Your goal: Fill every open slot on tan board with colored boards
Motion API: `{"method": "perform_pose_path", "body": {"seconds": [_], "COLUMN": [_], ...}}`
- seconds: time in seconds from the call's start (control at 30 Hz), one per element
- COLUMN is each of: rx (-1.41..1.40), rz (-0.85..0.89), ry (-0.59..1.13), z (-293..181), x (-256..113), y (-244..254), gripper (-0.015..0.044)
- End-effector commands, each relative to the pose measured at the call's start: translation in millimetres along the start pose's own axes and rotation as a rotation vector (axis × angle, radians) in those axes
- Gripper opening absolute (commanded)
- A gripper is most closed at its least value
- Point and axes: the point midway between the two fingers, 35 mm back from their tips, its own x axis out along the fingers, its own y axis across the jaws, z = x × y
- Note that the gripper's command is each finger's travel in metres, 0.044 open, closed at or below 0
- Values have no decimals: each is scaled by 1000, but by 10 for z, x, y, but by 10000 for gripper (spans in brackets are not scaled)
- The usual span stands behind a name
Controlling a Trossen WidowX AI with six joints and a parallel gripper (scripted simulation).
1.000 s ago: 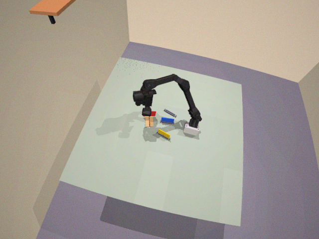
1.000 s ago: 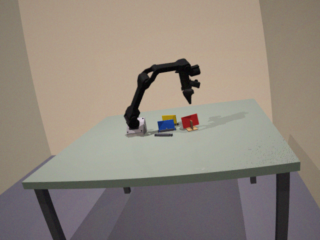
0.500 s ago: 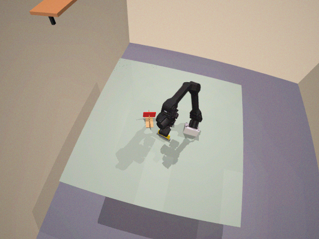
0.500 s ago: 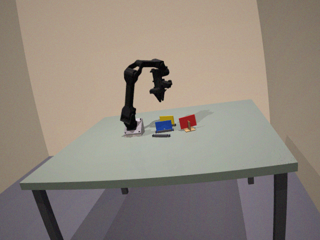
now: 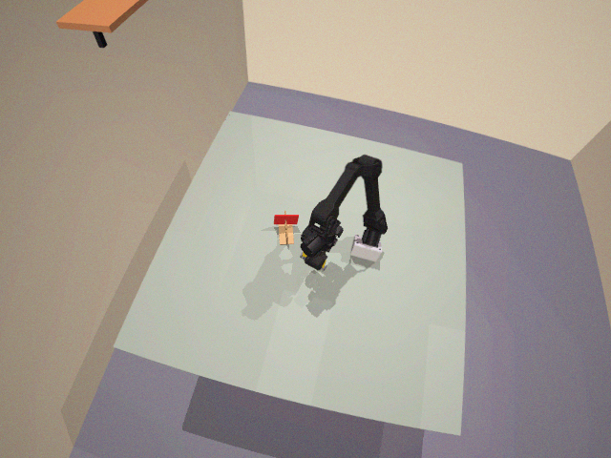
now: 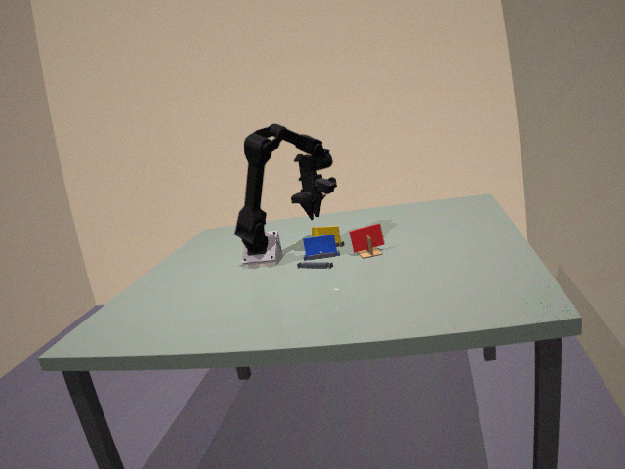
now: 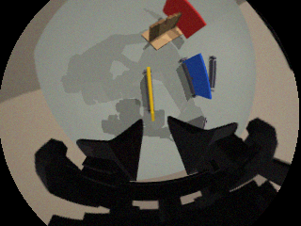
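Empty claw [image 5: 314, 260] [image 6: 314, 217] [image 7: 155, 119] was held open above yellow board [image 5: 324, 264] [image 6: 329, 233] [image 7: 150, 94], presumably for grasping; board was propped upright by holder [image 6: 341, 244] [image 7: 145, 89]. Red board [image 5: 285, 219] [image 6: 366, 237] [image 7: 187, 18] was set crosswise on tan board [image 6: 369, 245] [image 7: 165, 27].

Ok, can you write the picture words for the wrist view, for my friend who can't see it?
The black hand is open above a table, its two fingers pointing at a thin yellow board in its holder. Farther off are a blue board, a bare holder, and a red board on the tan board.
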Motion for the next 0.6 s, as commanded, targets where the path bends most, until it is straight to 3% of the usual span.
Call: {"method": "perform_pose_path", "body": {"seconds": [0.0, 0.57], "rx": [-2, -2], "rz": [15, 14], "ry": [-13, -13], "z": [15, 41], "x": [66, 333], "y": [15, 7], "gripper": [185, 185]}}
